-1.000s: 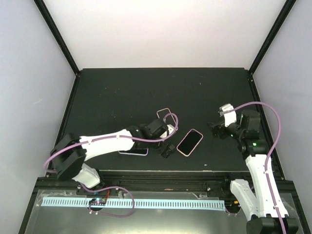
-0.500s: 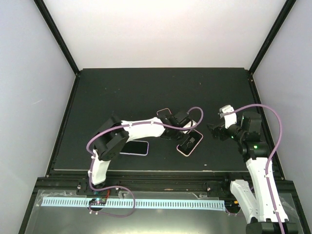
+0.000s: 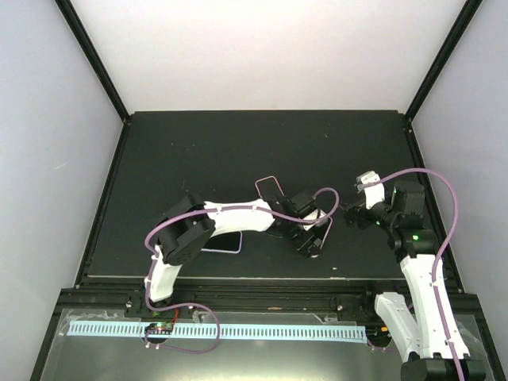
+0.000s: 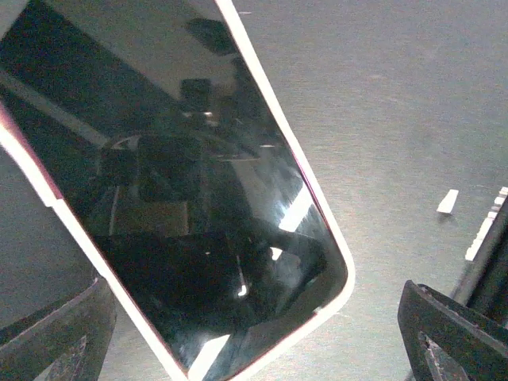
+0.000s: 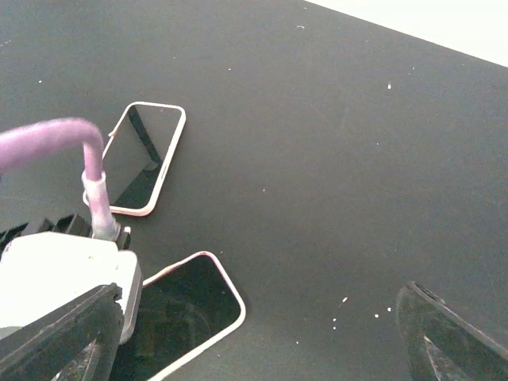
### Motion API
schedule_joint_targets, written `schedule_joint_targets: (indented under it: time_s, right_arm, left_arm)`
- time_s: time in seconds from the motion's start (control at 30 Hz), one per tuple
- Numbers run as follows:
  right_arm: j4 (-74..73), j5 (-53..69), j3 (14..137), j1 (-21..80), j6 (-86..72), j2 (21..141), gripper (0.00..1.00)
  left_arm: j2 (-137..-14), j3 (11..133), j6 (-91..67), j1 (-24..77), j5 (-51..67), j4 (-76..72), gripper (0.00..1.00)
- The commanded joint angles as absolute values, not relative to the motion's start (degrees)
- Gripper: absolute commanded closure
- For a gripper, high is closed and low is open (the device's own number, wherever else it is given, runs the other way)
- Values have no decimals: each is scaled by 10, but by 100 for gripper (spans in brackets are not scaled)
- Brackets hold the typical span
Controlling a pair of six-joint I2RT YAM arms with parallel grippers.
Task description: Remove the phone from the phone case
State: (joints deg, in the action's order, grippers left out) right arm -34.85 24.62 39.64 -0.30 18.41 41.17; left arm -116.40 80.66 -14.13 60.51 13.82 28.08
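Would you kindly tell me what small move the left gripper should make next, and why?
Probably nudge the cased phone straight with the left gripper still open. In the left wrist view its jaws stand open on either side of the phone's rounded corner without visibly touching it, so nothing is gripped yet.

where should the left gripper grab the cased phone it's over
Probably across the two long edges near the rounded end, coming straight down: the phone lies flat, screen up, so only the thin pink case rim gives purchase. The open left gripper brackets that end.
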Motion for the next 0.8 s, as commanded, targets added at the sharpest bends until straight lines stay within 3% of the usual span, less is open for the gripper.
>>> schedule_joint_targets:
  time_s: [0.0, 0.13, 0.27, 0.53, 0.77]
  right_arm:
    - [-345, 248, 408, 0, 191, 411, 6]
    - [-343, 244, 408, 0, 187, 411, 6]
    - [-343, 238, 408, 1, 185, 411, 6]
    - [-395, 152, 423, 1, 306, 456, 3]
    - [-474, 124, 415, 0, 400, 568, 0]
  left_arm:
    - [-1176, 808, -129, 639, 213, 244, 1]
    - [-1163, 800, -118, 660, 251, 207, 1]
    - [-1095, 754, -126, 656, 209, 196, 1]
    - [-869, 726, -109, 642, -18, 359, 1]
    - [-763, 719, -90, 565, -170, 418, 1]
